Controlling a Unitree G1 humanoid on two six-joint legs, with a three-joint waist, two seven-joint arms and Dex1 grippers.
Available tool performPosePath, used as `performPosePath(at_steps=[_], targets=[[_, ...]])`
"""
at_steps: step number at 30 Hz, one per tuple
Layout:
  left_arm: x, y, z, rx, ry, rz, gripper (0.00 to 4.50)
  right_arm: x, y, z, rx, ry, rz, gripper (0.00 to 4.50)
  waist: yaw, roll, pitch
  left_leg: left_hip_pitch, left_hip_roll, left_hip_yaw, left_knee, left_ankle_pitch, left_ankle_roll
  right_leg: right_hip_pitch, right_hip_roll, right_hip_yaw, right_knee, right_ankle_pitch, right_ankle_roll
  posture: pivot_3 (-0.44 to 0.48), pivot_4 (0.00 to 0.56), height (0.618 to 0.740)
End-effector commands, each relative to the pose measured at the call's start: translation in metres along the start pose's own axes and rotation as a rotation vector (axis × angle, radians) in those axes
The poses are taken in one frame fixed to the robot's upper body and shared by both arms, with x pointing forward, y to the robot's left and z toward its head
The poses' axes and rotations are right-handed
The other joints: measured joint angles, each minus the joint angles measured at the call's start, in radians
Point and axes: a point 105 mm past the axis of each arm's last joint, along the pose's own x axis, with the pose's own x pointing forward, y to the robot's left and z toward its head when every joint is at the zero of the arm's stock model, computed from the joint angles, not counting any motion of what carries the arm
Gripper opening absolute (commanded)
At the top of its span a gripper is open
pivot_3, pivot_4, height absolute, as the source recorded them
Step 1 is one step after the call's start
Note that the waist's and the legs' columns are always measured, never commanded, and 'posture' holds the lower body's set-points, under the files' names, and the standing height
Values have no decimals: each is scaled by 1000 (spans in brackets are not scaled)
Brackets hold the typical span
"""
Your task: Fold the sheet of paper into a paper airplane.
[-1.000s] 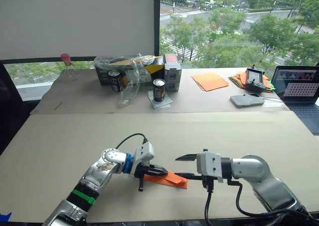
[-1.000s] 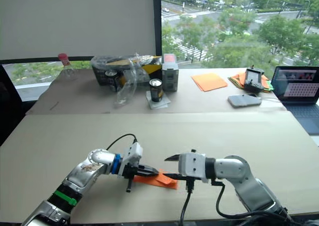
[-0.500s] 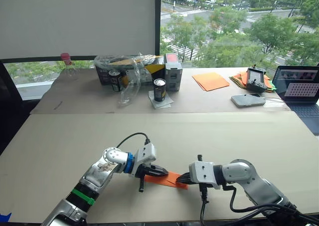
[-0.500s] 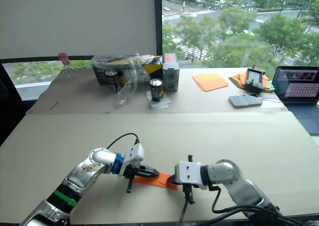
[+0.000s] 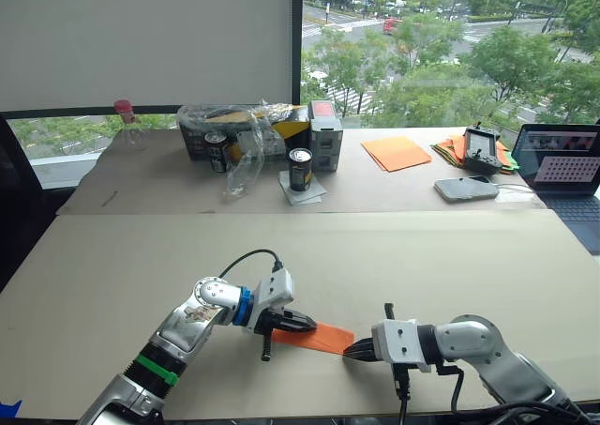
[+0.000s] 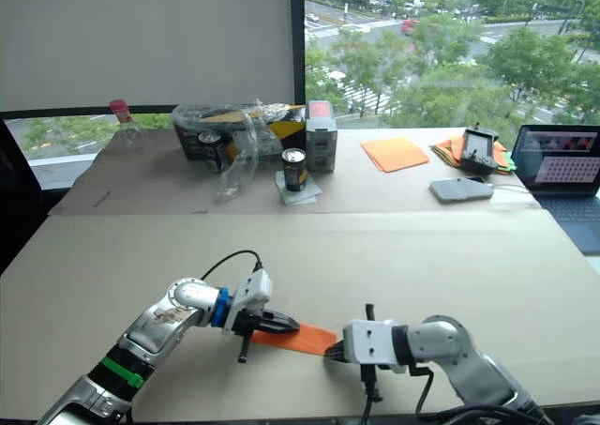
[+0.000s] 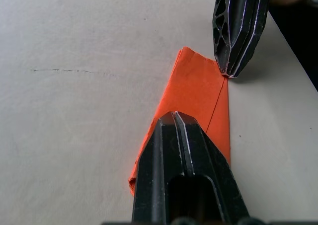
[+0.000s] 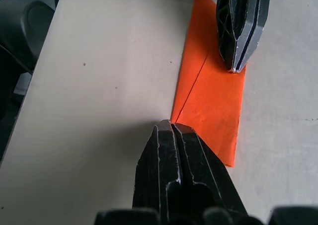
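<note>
One big beige tabletop (image 5: 450, 256) up front, with a second one behind it at 12 o'clock carrying the clutter: one laptop (image 5: 562, 167) way out at 2 o'clock, one plastic-wrapped box pile (image 5: 248, 129), two dark cans (image 5: 299, 169), one phone (image 5: 466, 189), one paler orange sheet (image 5: 396, 152) and one orange-and-green paper pile (image 5: 450, 148).

Only one task item here: the sheet of paper (image 5: 314, 337), bright orange and folded into a narrow layered strip, lying flat near the front edge of the tabletop, around 6 o'clock.

Two pincers on it. The left pincer (image 5: 302, 324) has its fingers pressed together, tips down on the strip's 9 o'clock end. The right pincer (image 5: 353, 351) is also closed up, its tips touching the strip's 3 o'clock corner, pressing rather than gripping.
</note>
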Motion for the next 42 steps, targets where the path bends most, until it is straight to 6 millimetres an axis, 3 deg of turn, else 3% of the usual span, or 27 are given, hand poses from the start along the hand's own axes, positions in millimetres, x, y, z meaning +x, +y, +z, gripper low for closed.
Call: performPosePath(at_steps=[1,5,10,14,22,34,42], targets=[[2,-2,-21,-59,69,7,0,-12,0,-1,5,13,-21,28,0,0,0,0,0,0,0,0,0,0,0,0,0,0,0,0,150,740],[1,-2,-20,-72,55,14,0,-27,-29,30,41,-115,-170,28,-2,0,0,0,0,0,0,0,0,0,0,1,0,0,0,0,150,740],[0,-3,-20,-75,56,14,0,-28,-46,51,121,-215,-242,28,-1,0,0,0,1,0,0,0,0,0,0,0,0,0,0,0,150,740],[1,-3,-21,-79,56,24,0,-3,-57,38,202,-172,-291,28,-3,0,0,0,0,0,0,0,0,-1,0,0,0,0,0,0,150,740],[-3,-4,-25,-83,73,37,0,35,-43,18,356,-123,-268,28,-4,0,0,-1,0,0,0,0,0,-1,0,0,0,0,0,0,150,740],[-2,-3,-26,-86,71,39,0,35,-20,-17,519,9,-254,28,-4,1,0,0,1,0,0,0,0,-1,0,0,0,0,0,0,150,740],[-2,-2,-28,-86,76,33,0,-3,3,-47,610,112,-323,28,-1,0,-6,0,0,0,0,-1,1,1,0,0,-1,0,1,0,150,740]])
